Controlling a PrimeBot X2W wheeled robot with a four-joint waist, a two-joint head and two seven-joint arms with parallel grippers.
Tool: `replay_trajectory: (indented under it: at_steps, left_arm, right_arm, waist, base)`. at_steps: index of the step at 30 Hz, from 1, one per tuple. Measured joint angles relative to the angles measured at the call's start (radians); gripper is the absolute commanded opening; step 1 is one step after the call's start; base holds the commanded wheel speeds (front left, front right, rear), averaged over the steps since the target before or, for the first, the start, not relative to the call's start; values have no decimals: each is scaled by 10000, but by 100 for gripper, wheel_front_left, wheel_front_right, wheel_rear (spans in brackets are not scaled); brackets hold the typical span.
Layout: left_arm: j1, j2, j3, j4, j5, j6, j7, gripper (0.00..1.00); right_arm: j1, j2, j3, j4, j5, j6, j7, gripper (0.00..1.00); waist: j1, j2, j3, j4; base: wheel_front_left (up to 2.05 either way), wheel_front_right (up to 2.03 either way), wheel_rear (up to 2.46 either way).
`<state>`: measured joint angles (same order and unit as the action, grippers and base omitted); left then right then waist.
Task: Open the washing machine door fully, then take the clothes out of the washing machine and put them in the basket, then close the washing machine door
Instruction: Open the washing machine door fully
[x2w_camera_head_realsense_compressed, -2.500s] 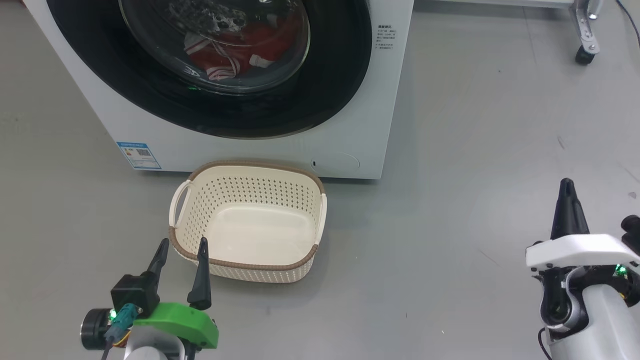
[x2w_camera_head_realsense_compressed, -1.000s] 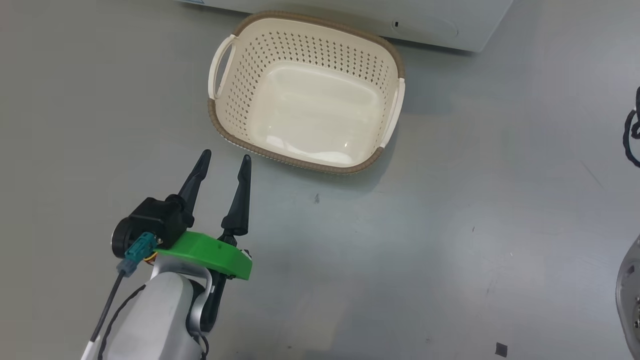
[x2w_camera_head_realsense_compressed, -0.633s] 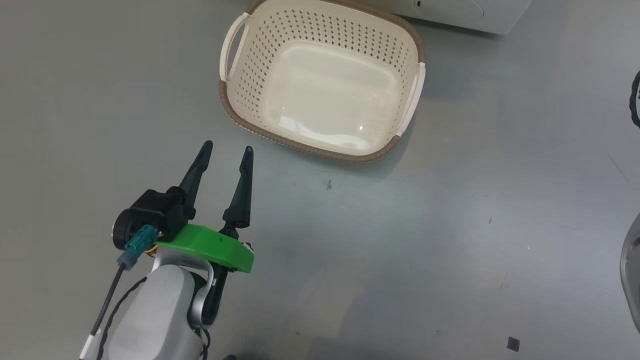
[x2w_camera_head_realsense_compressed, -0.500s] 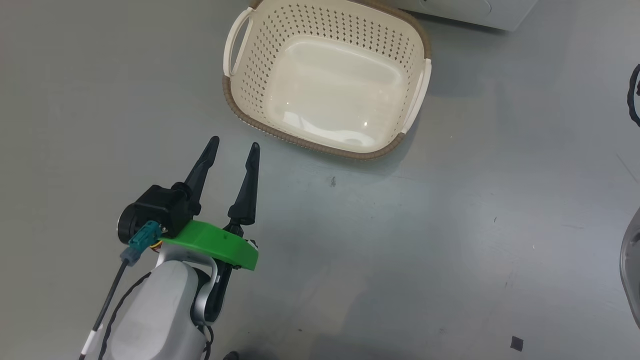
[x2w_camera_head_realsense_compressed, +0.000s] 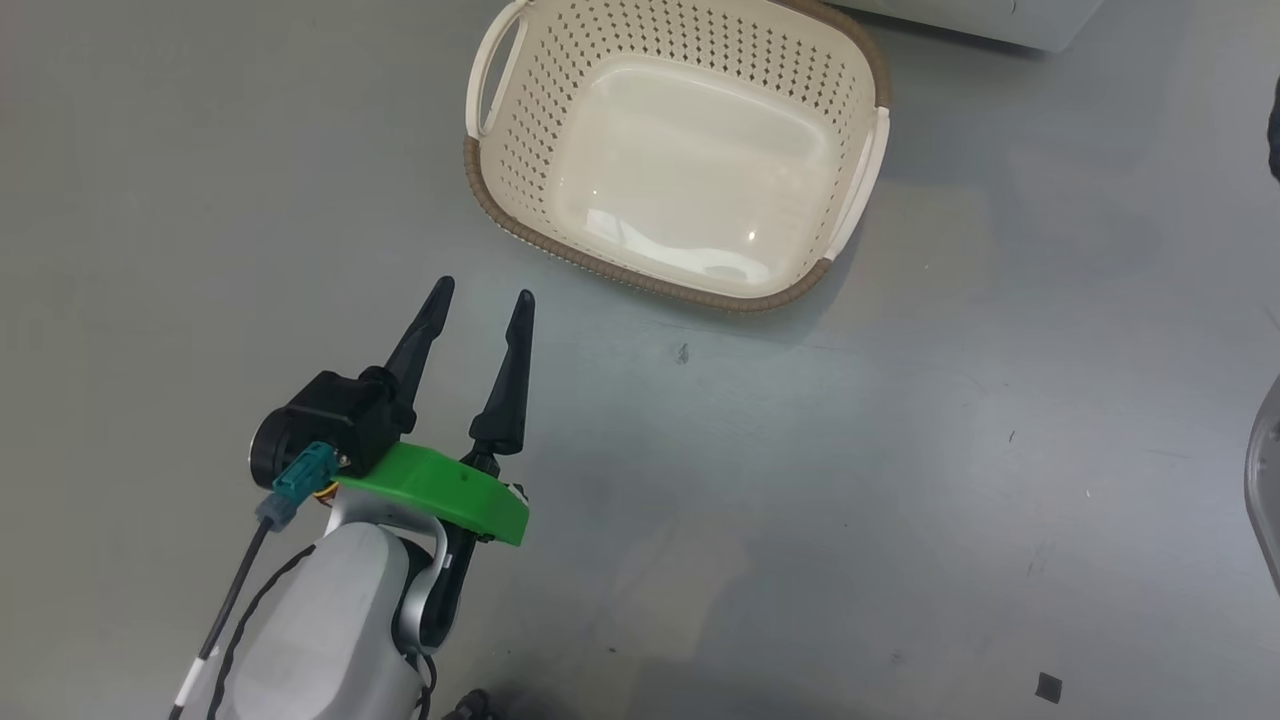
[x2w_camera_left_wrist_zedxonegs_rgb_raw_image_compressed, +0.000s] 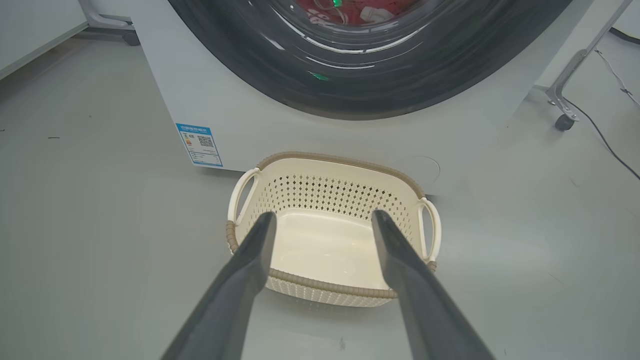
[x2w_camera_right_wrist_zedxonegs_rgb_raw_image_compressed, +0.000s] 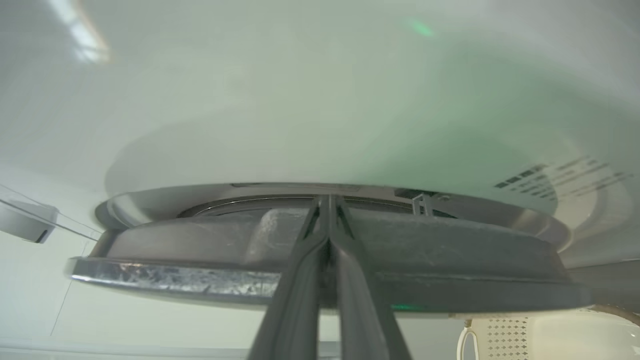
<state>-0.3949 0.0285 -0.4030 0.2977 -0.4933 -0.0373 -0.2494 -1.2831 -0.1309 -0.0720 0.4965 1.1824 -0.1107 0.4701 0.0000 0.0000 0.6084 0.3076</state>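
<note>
1. You had a smooth grey floor (x2w_camera_head_realsense_compressed: 900, 450) under the big white front-loading washing machine (x2w_camera_left_wrist_zedxonegs_rgb_raw_image_compressed: 240, 110), with red striped clothes (x2w_camera_left_wrist_zedxonegs_rgb_raw_image_compressed: 350, 6) behind its round glossy black door (x2w_camera_left_wrist_zedxonegs_rgb_raw_image_compressed: 350, 95).
2. The small cream perforated basket (x2w_camera_head_realsense_compressed: 620, 272) sat just before it.
3. Your left gripper (x2w_camera_head_realsense_compressed: 484, 290) hung spread near the basket, and your right gripper (x2w_camera_right_wrist_zedxonegs_rgb_raw_image_compressed: 327, 200) was pressed together at the door's edge.
4. Since earlier, the head camera had dipped (basket unmoved).

The washing machine door (x2w_camera_left_wrist_zedxonegs_rgb_raw_image_compressed: 370, 85) and clothes (x2w_camera_left_wrist_zedxonegs_rgb_raw_image_compressed: 350, 6) are cut off at 12 o'clock; print on the blue sticker (x2w_camera_left_wrist_zedxonegs_rgb_raw_image_compressed: 200, 145) is illegible.
</note>
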Motion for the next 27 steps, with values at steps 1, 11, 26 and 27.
replay_trajectory:
  at_steps: [1, 11, 26, 27]
  left_arm:
    - [-6, 0, -52, -4, -19, 0, 2, 100]
    - [-125, -17, -163, -12, -117, 48, 0, 100]
    - [-154, -21, -272, 48, -161, 102, 0, 100]
    - [-154, -21, -272, 56, -161, 104, 0, 100]
  right_arm:
    - [-105, 23, -90, 23, 79, -61, 8, 0]
    - [-668, 52, -497, 834, 690, -127, 330, 0]
    - [-1054, 48, -1043, 1873, 1565, -151, 895, 0]
    - [-1070, 46, -1035, 1916, 1563, -151, 932, 0]
  waist:
    - [0, 0, 18, 19]
    - [0, 0, 155, 178]
    - [0, 0, 91, 185]
    - [0, 0, 79, 179]
  base:
    - [0, 0, 0]
    - [0, 0, 0]
    - [0, 0, 0]
    - [0, 0, 0]
